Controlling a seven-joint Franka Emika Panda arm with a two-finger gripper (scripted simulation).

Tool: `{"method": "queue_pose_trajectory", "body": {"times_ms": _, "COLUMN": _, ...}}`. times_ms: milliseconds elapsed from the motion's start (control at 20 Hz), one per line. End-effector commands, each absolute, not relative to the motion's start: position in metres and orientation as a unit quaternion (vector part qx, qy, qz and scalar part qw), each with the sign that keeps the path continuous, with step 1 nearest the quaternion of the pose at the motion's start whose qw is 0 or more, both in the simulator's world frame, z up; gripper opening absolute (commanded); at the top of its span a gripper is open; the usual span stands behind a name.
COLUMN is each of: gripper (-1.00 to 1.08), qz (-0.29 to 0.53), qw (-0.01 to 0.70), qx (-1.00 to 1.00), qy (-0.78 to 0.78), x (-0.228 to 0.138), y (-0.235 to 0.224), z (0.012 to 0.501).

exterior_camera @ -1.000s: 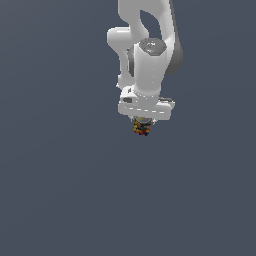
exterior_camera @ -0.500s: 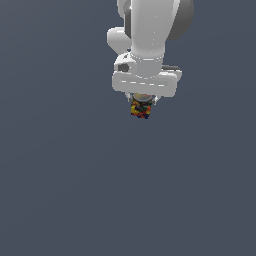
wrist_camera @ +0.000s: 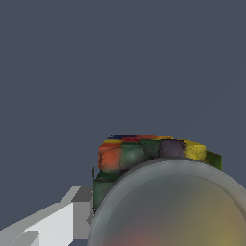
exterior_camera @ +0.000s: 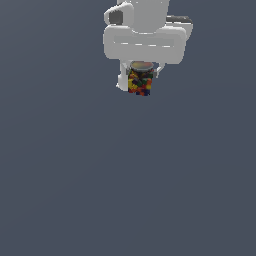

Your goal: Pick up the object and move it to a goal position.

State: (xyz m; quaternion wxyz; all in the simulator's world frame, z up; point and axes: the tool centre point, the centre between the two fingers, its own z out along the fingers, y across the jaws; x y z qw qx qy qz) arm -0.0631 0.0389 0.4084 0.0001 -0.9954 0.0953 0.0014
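Your gripper is closed on the jar, fingers at either side of its speckled body. The jar sits between the jaws directly below the palm, long axis upright, lid toward the wrist camera. It appears carried clear of any surface. Nothing else shows around the gripper; no goal marker visible, no obstacle in the way.

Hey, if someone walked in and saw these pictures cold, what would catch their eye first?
The speckled red, yellow and blue jar, the only colour against plain grey, held up high in the exterior view. Right above it looms the bulky white tool, shut on the jar. In the wrist view the jar's greyish top fills the near corner.
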Motion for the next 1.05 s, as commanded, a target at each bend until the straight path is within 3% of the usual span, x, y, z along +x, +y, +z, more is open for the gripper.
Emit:
{"method": "queue_pose_trajectory", "body": {"times_ms": 0, "gripper": -1.0, "qz": 0.0, "qw": 0.0, "qx": -0.995, "qy": 0.095, "x": -0.063, "y": 0.036, "z": 0.435}}
{"method": "queue_pose_trajectory", "body": {"times_ms": 450, "gripper": -1.0, "qz": 0.0, "qw": 0.0, "qx": -0.995, "qy": 0.095, "x": -0.06, "y": 0.03, "z": 0.495}}
{"method": "queue_pose_trajectory", "body": {"times_ms": 1000, "gripper": -1.0, "qz": 0.0, "qw": 0.0, "qx": -0.995, "qy": 0.095, "x": -0.058, "y": 0.028, "z": 0.517}}
